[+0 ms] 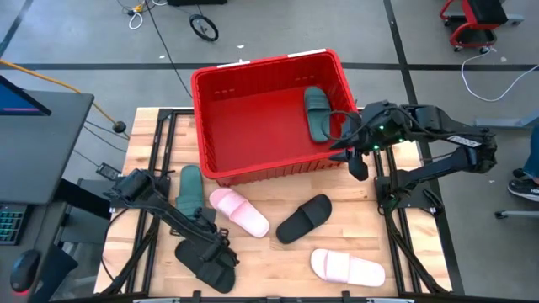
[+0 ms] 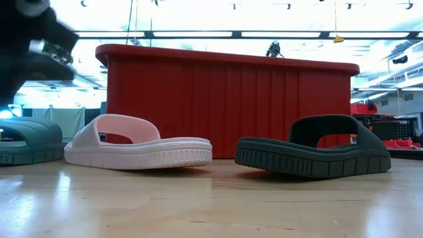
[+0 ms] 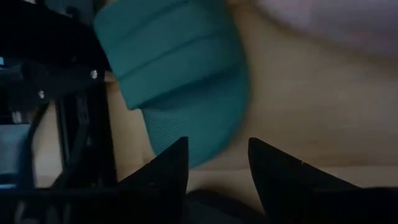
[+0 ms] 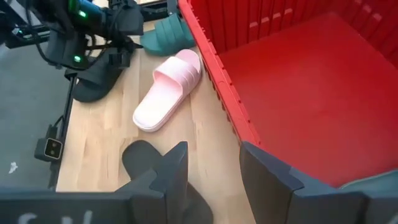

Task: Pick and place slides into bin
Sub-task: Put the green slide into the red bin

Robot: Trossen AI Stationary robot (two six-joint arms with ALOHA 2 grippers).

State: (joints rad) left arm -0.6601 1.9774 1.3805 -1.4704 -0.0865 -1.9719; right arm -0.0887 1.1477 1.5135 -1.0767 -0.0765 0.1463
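Ribbed red bin [image 1: 253, 118], seemingly one green slide [image 1: 317, 114] inside

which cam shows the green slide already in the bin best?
High view: the dark green slide lies whole inside the bin, against its right wall, near the right gripper. Right wrist view catches only a green sliver at the frame edge. Low view: hidden behind the bin wall. Left wrist view shows the other green slide on the table.
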